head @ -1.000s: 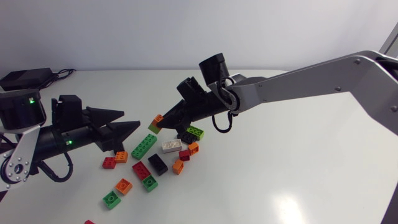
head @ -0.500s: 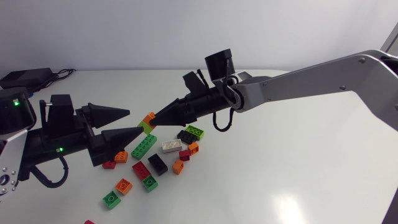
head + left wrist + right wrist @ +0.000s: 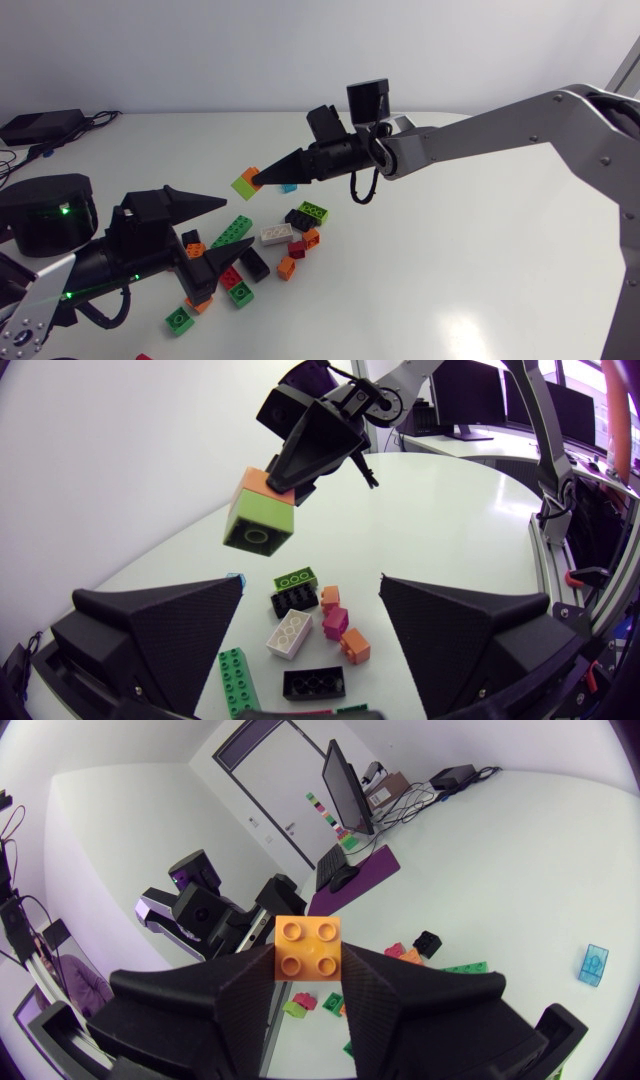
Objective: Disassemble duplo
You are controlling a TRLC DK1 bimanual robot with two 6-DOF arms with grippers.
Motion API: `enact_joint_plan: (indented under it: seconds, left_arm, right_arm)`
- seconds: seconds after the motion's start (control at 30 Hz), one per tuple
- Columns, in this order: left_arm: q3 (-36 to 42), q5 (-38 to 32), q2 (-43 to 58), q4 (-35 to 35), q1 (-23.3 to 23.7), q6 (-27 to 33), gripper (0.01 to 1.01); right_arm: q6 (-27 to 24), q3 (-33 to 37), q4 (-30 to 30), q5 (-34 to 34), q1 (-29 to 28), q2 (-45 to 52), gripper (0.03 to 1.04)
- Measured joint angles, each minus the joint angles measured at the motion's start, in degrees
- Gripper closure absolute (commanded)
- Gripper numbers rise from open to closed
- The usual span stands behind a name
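The stack [image 3: 246, 182], an orange brick [image 3: 262, 481] pressed onto a green brick [image 3: 258, 522], hangs in the air above the table [image 3: 480, 270], pinched at the very tips of the right gripper [image 3: 258, 180]. Its fingers close on the orange brick from two sides, which leaves the green brick sticking out free, probably so the other arm can take it and pull the two apart. The left gripper [image 3: 232, 226] sits lower and short of the stack, fingers spread wide and holding nothing, its opening turned up toward the green brick as if lined up for that grab. Beneath them the loose bricks [image 3: 276, 235] lie scattered straight on the table, green, white, black, red and orange, with a small blue piece [image 3: 289, 187] a little apart; none sits in a box or tray, and no such thing shows
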Motion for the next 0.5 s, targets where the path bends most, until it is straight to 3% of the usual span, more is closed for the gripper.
enact_joint_plan:
  seconds: [0.13, 0.23, 0.4, 0.5]
  left_arm:
    - [-0.1, -1.4, 0.0, 1.4, 0.0, 0.2, 0.070]
    - [-0.5, -4.3, 0.0, 3.7, 0.0, 0.2, 0.072]
    - [-0.7, -6.3, -0.3, 4.8, 0.0, 0.2, 0.074]
    - [-0.7, -7.0, -0.3, 5.2, 0.0, 0.2, 0.152]
  right_arm:
    - [1.4, 0.3, 0.0, -0.4, 1.2, 1.3, 0.89]
    - [2.0, 0.7, 0.0, -0.5, 2.2, 2.1, 0.96]
    - [2.5, 0.9, -0.1, -0.6, 3.2, 3.0, 0.96]
    - [2.7, 1.4, -0.1, -0.6, 3.5, 3.4, 0.96]
